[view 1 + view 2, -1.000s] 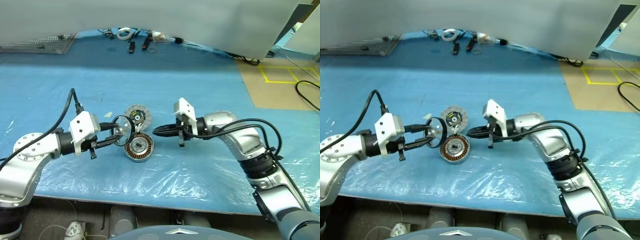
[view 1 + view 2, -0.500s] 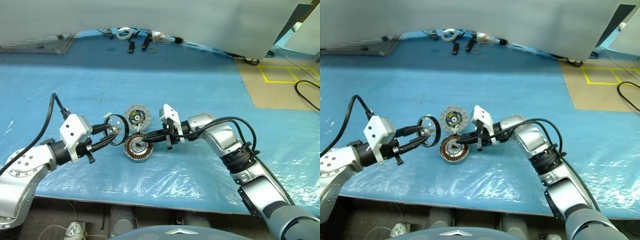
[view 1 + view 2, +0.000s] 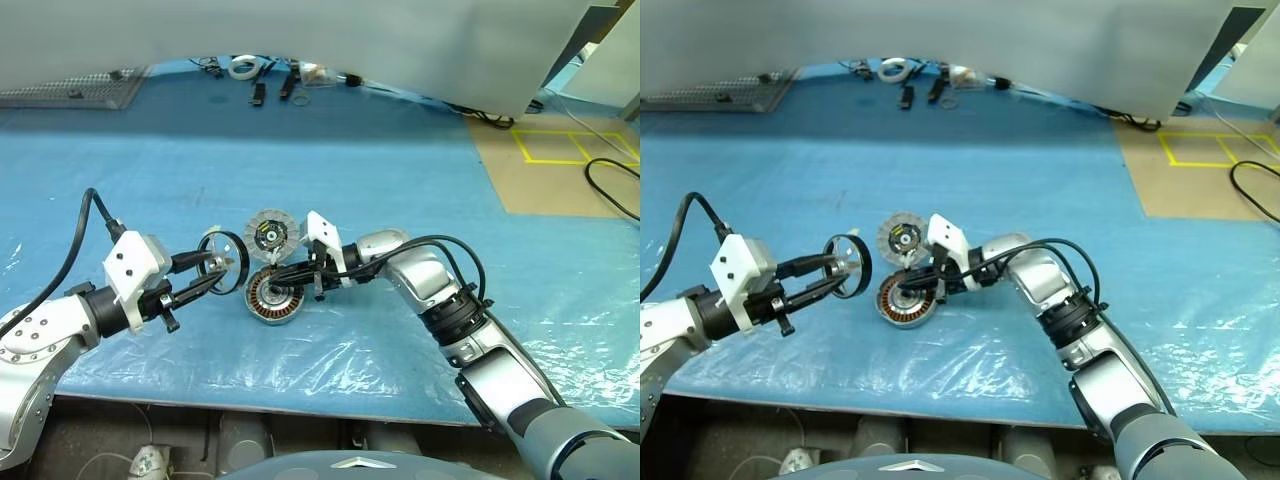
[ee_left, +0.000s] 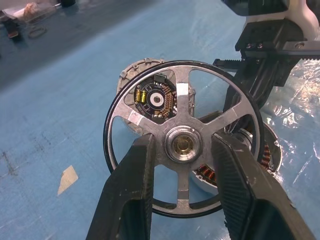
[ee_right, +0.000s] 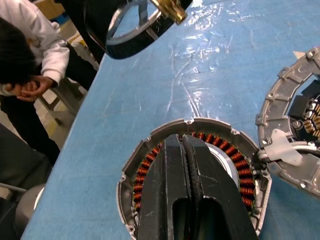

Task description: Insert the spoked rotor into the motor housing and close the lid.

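The motor housing point(image 3: 272, 297), a short silver drum with copper windings, lies open on the blue mat. Just behind it, the lid point(image 3: 272, 233) lies with its radial face and black-and-yellow centre up. My left gripper point(image 4: 183, 142) is shut on the spoked rotor point(image 3: 222, 262), pinching its hub, and holds the wheel upright in the air to the left of the housing. My right gripper point(image 5: 182, 145) is shut with nothing in it. Its tips sit over the middle of the housing point(image 5: 150, 160), inside the ring of windings.
Cables, small parts and a white tape roll point(image 3: 240, 67) lie along the mat's far edge. A metal grate point(image 3: 70, 88) is at the far left. A brown floor area with yellow tape point(image 3: 560, 150) lies at the right. A person point(image 5: 30, 55) sits beside the table.
My right gripper has moved left and down, from beside the housing to over its centre, still shut. The left gripper has moved the rotor a little to the left, away from the housing.
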Tool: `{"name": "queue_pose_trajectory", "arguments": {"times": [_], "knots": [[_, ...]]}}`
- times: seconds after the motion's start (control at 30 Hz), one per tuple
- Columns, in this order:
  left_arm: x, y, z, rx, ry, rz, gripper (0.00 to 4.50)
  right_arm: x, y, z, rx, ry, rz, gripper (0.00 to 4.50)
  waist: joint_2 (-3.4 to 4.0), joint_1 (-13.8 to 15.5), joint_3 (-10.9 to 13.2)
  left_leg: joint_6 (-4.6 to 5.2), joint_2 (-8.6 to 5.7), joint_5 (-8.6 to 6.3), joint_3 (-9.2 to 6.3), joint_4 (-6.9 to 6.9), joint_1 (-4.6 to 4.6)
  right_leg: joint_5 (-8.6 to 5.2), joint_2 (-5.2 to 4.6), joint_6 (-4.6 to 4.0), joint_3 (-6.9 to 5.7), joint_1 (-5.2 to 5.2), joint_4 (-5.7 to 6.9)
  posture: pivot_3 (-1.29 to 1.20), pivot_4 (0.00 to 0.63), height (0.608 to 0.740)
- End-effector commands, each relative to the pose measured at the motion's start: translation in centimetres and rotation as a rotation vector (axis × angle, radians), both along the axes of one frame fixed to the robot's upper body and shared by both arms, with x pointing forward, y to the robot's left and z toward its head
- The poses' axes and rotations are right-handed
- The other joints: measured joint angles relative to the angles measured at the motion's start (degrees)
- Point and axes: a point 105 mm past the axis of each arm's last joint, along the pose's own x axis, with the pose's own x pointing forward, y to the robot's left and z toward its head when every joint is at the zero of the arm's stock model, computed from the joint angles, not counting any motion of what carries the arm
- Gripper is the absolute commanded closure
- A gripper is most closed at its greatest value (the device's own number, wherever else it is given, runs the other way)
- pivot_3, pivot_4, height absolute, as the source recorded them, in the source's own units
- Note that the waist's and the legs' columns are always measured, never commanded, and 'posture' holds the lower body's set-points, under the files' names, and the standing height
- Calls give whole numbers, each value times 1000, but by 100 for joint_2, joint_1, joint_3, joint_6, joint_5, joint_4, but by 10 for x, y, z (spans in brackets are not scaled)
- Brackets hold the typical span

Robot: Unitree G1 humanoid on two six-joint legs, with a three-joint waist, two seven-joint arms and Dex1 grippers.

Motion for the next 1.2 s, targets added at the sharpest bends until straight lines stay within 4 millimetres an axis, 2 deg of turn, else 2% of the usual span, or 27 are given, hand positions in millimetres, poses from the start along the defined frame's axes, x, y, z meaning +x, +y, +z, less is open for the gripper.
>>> {"name": "queue_pose_trajectory", "arguments": {"times": [0.03, 0.13, 0.3, 0.4, 0.53, 0.7, 0.8, 0.93, 1.0, 1.13, 1.2], "knots": [[0, -8, 7, 14, -44, -29, 2770, 2, 9, 7, 17, -45, 25, 4500, 0, -18, 0, 0, 0, 0, 0, 0, 0, 0, 0, 0, 0, 0, 0, 0, 150, 740], [2, -10, 7, 10, -46, -32, 2770, 2, 14, 9, 28, -48, 34, 4500, -1, -22, 0, 0, 0, 0, 0, 1, -2, -1, 0, -2, 0, -1, 0, 0, 150, 740], [3, -9, -2, 47, -34, -42, 2770, -4, 26, -4, -4, -85, 68, 4500, -1, -26, 0, 0, 1, 0, 0, 0, -1, 2, 0, 3, 0, -1, 1, 0, 150, 740], [5, -10, 0, 42, -44, -43, 2770, -4, 23, -26, -82, -138, 76, 4500, -1, -27, 0, 0, 1, 0, 0, 1, -2, 4, 0, 8, -1, -1, 0, 0, 150, 740], [5, -14, 0, 34, -46, -51, 2770, -7, 22, -33, -87, -115, 81, 4500, -3, -27, -2, 0, 0, 0, 0, 1, 3, 1, -1, 2, 0, 2, 3, 0, 150, 740], [6, -18, 1, 19, -55, -61, 2770, -1, 18, -42, -112, -136, 46, 4500, -5, -33, -4, 0, 0, 0, 0, 2, 8, -1, -1, -2, 1, 4, 6, 0, 150, 740], [8, -20, 2, 14, -61, -67, 2770, -2, 19, -33, -57, -79, 30, 4500, -5, -34, -4, 1, 0, 0, 0, 2, 12, -2, -1, -5, 2, 6, 8, 0, 150, 740], [9, -20, 2, 17, -65, -68, 2770, -1, 20, 6, 126, 69, 22, 4500, -5, -29, -3, 1, 0, 0, 0, 5, 8, -4, 0, -8, 2, 6, 6, 0, 150, 740], [10, -20, 2, 15, -64, -68, 2770, 1, 15, 18, 155, 100, 27, 4500, -5, -25, -3, 1, 0, 0, 0, 5, 4, -1, 0, -3, 1, 5, 4, 0, 150, 740], [10, -20, 1, 16, -65, -69, 2770, -1, 7, 19, 126, 94, 41, 4500, -5, -20, -3, 1, 1, 0, 0, 1, 4, 5, 1, 8, -2, 4, 2, 0, 150, 740], [10, -21, 1, 15, -66, -69, 2770, -1, 6, 10, 80, 54, 40, 4500, -5, -25, -3, 0, 1, 0, 0, 1, 4, 5, 1, 8, -1, 4, 1, 0, 150, 740]]}}
